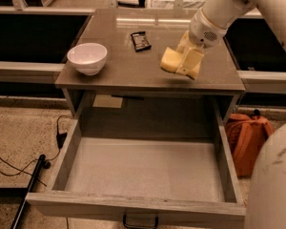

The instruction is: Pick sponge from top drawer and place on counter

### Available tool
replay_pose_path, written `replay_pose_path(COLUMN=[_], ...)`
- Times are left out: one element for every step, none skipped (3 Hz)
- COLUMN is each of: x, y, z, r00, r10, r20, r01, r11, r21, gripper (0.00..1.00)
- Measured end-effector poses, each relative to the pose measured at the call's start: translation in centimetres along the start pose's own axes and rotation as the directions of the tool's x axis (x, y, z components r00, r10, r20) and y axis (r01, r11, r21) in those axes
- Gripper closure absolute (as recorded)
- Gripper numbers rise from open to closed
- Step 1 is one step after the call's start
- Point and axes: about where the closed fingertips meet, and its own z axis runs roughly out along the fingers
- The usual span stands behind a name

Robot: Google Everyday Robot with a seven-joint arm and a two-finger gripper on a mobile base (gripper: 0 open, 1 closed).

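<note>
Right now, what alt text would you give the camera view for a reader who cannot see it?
The gripper, over the front right of the counter, is letting go of the sponge just above the surface. Below, the top drawer stands pulled out, its bottom bare; a white bowl and a small dark packet sit on the counter.

Dim, warm yellowish light falls from overhead, and pale glare streaks lie along the back edge of the desk. The gripper, letting go of the sponge over the desk's front right corner, casts a faint shadow just beneath it. The drawer floor is evenly lit, darker under the desk's front edge
</note>
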Motion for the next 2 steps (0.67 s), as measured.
replay_pose_path(x=[-0.2,0.1], y=[-3.1,-4.6], z=[0.1,1.8], r00=[0.994,0.988], r10=[0.084,0.138], r20=[0.075,0.075], r01=[-0.090,-0.146], r11=[0.9926,0.9841], r21=[0.082,0.102], gripper=[0.36,0.13])
